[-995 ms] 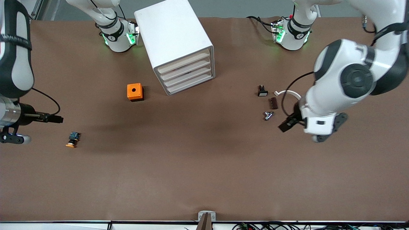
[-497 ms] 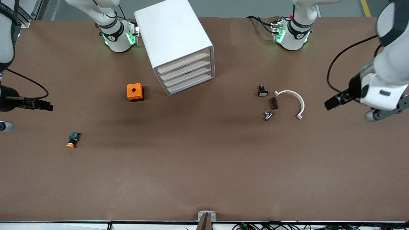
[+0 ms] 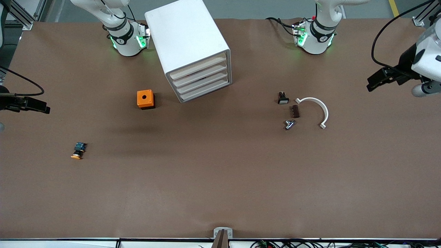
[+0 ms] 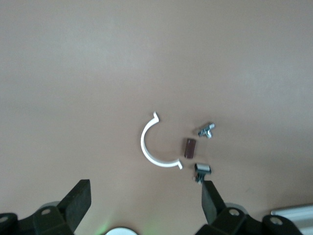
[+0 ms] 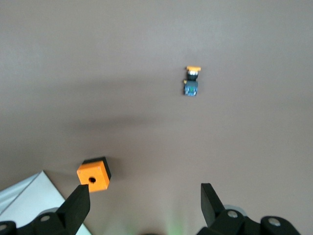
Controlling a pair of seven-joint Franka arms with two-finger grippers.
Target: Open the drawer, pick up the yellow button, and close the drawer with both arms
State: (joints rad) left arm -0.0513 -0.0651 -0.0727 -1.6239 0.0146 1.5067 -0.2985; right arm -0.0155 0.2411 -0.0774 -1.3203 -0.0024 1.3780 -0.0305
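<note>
The white cabinet stands near the robots' bases with all four drawers shut; the top drawer is flush with its front. The button, with orange cap, black body and blue end, lies on the table toward the right arm's end, nearer the front camera than the cabinet; it also shows in the right wrist view. My right gripper is open and empty, high over the table's edge at the right arm's end. My left gripper is open and empty, high over the left arm's end.
An orange cube with a hole sits beside the cabinet. A white curved clip, a black-and-white small part, a brown block and a metal piece lie toward the left arm's end.
Both arms have lifted and drawn outward toward the table's ends, uncovering the white clip. The objects on the table have not moved.
</note>
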